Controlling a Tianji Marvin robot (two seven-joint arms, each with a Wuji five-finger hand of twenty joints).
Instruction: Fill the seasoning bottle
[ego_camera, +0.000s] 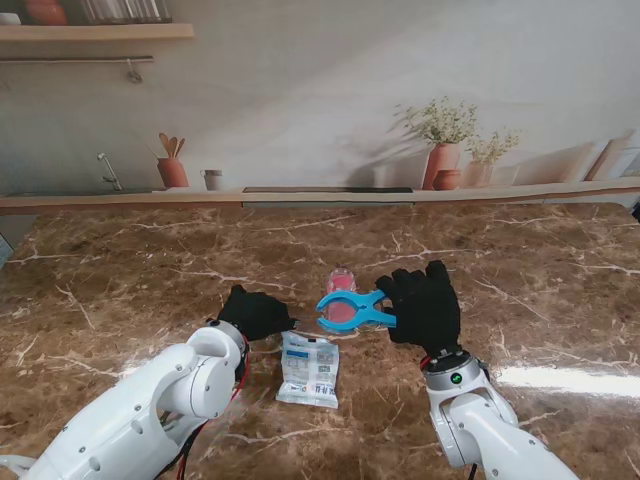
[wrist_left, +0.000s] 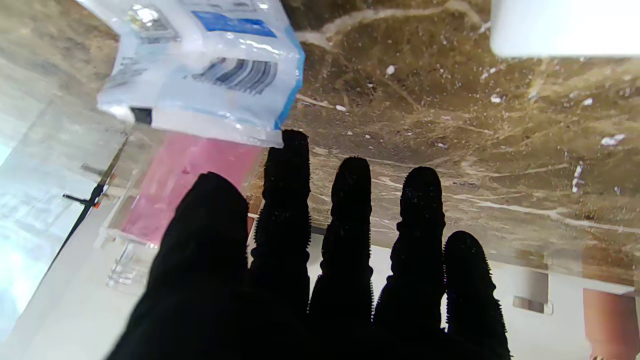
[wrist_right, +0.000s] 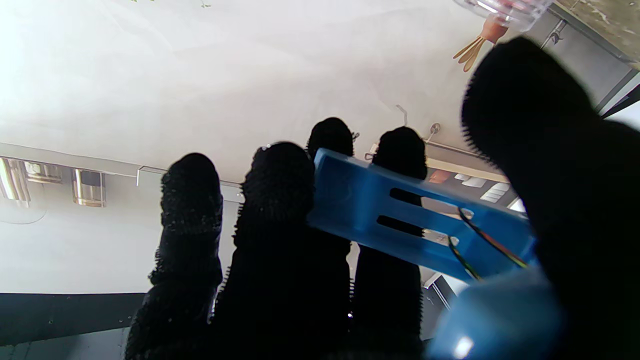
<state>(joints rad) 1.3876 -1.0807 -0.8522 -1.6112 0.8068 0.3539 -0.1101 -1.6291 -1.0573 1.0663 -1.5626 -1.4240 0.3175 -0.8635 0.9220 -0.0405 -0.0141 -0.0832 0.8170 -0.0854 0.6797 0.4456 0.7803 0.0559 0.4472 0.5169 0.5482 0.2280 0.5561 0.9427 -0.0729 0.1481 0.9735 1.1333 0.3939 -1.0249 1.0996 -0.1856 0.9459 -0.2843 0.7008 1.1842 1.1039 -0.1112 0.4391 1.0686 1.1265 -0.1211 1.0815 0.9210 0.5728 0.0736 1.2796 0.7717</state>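
Note:
The seasoning bottle (ego_camera: 342, 283), clear with pink contents, stands upright mid-table; it also shows in the left wrist view (wrist_left: 185, 175). My right hand (ego_camera: 428, 305) is shut on a blue clip (ego_camera: 355, 309) (wrist_right: 400, 215), held in front of the bottle with its jaws parted toward my left. Whether the clip touches the bottle I cannot tell. A white and blue seasoning packet (ego_camera: 310, 368) (wrist_left: 200, 65) lies flat, nearer to me than the bottle. My left hand (ego_camera: 256, 312) is moving left of the packet, its fingers (wrist_left: 350, 225) straight and apart, holding nothing.
The brown marble table (ego_camera: 150, 270) runs back to a ledge along the wall (ego_camera: 320, 195) bearing terracotta pots (ego_camera: 443, 165) and a utensil jar (ego_camera: 172, 170). A bright light reflection (ego_camera: 570, 380) lies on the table by my right arm.

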